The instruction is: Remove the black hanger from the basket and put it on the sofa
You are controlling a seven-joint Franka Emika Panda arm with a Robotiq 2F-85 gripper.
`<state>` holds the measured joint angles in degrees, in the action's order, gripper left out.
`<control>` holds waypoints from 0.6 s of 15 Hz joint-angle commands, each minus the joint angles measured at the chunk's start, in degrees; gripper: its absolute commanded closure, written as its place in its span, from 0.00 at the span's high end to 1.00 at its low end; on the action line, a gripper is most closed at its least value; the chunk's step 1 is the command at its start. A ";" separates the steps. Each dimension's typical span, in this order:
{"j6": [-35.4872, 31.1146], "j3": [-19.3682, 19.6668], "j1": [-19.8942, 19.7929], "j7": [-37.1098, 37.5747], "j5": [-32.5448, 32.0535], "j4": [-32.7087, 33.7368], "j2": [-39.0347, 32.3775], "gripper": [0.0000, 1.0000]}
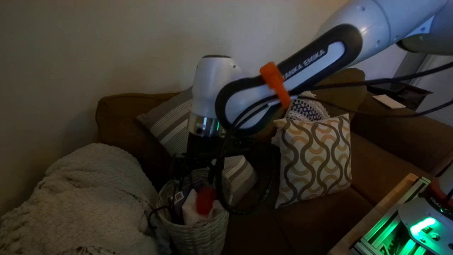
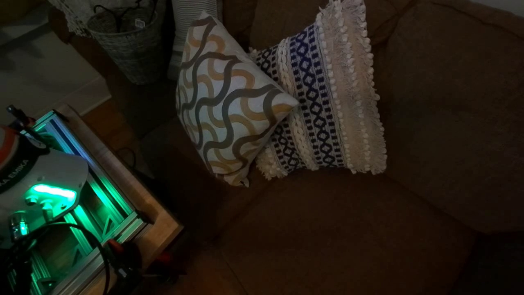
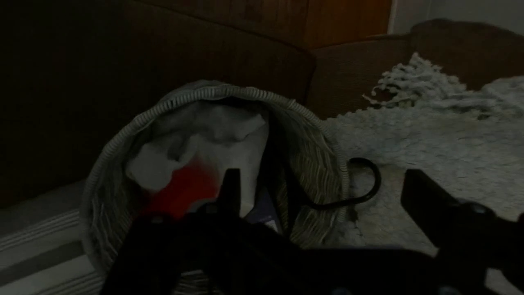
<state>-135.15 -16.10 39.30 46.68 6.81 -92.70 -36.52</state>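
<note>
The black hanger stands in the wicker basket point(image 1: 198, 235), also seen in an exterior view point(image 2: 135, 57) and the wrist view point(image 3: 221, 92). Its hook point(image 3: 344, 203) sticks out over the basket rim; the hook also shows in both exterior views point(image 1: 150, 216) point(image 2: 118, 20). The hanger's lower part is dark and partly hidden in the basket. My gripper point(image 3: 323, 176) is open above the basket, its fingers on either side of the hook and apart from it in the wrist view. It also shows in an exterior view point(image 1: 194, 175). The brown sofa point(image 2: 348, 229) extends beside the basket.
The basket also holds a red item point(image 3: 184, 188), white cloth point(image 3: 229, 151) and a purple item with a label point(image 3: 262, 213). A fluffy white blanket point(image 1: 95, 202) lies against the basket. A striped pillow point(image 1: 170, 120), wavy-patterned pillow point(image 1: 315, 159) and fringed pillow point(image 2: 315, 94) are on the sofa.
</note>
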 commanded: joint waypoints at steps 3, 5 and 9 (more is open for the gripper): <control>7.48 8.69 6.96 15.20 -1.53 19.74 -17.06 1.00; 5.44 7.35 6.01 11.80 -0.85 15.13 -14.21 1.00; 5.57 7.31 5.85 11.69 -0.77 16.46 -15.41 1.00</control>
<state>-129.58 -8.79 45.15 58.36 6.04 -76.24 -51.92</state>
